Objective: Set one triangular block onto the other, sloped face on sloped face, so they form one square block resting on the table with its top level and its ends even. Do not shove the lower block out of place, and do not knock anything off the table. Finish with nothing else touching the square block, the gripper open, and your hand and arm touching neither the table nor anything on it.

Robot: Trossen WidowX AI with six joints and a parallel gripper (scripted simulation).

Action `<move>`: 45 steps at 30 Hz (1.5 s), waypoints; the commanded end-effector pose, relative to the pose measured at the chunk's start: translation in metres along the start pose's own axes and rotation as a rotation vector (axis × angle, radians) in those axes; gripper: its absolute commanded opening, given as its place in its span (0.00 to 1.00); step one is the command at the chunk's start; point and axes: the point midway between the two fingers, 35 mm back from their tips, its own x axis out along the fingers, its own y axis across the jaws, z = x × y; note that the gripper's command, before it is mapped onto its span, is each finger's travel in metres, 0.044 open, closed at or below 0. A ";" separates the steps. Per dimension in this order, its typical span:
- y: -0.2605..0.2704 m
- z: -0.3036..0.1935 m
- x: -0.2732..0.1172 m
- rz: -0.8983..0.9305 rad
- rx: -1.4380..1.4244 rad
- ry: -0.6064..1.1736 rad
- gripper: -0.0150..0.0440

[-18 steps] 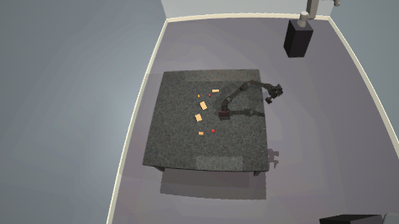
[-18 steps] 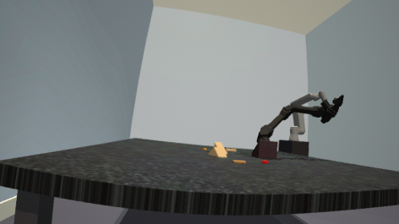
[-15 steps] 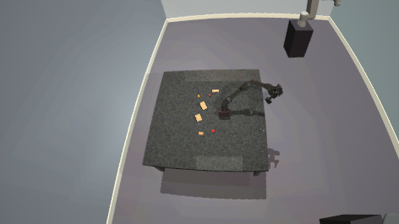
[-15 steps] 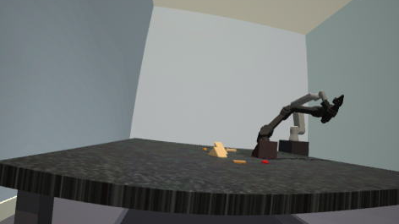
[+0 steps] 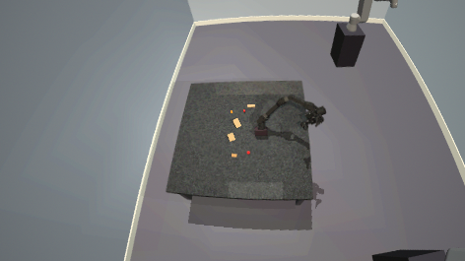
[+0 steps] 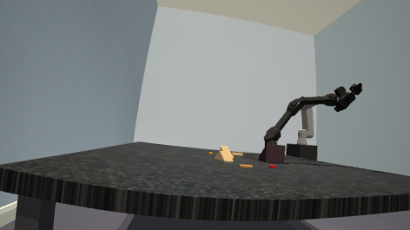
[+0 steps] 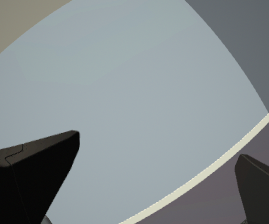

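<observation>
Two tan triangular blocks lie apart on the dark table [image 5: 202, 166] [image 6: 143, 177], left of the arm's base. One block [image 5: 236, 123] is farther back in the top view; the other block [image 5: 232, 137] is nearer the front. In the exterior view they overlap as one tan shape, so their faces cannot be told apart. My gripper [image 5: 312, 121] [image 6: 349, 99] [image 7: 162, 152] is open and empty, raised high on the far right by the table's right edge, well away from both blocks.
Near the blocks lie a thin tan piece [image 5: 251, 105] and small red [image 5: 244, 110] and orange [image 5: 232, 111] pieces behind, and a small tan piece [image 5: 234, 156] [image 6: 246, 166] and a red one [image 5: 248, 152] [image 6: 272, 166] in front. The arm's base [image 5: 261, 132] [image 6: 273, 154] stands to their right.
</observation>
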 end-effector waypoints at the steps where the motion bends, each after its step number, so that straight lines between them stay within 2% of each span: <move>1: -0.025 0.033 0.058 -0.128 -0.003 0.004 1.00; 14: -0.149 0.143 0.193 -0.519 -0.002 0.040 1.00; 24: -0.283 0.229 0.245 -0.828 0.107 0.105 1.00; 29: -0.358 0.270 0.249 -0.978 0.202 0.138 1.00; 34: -0.434 0.305 0.236 -1.123 0.325 0.173 1.00; 39: -0.508 0.333 0.208 -1.261 0.480 0.205 1.00; 45: -0.591 0.357 0.156 -1.404 0.695 0.258 1.00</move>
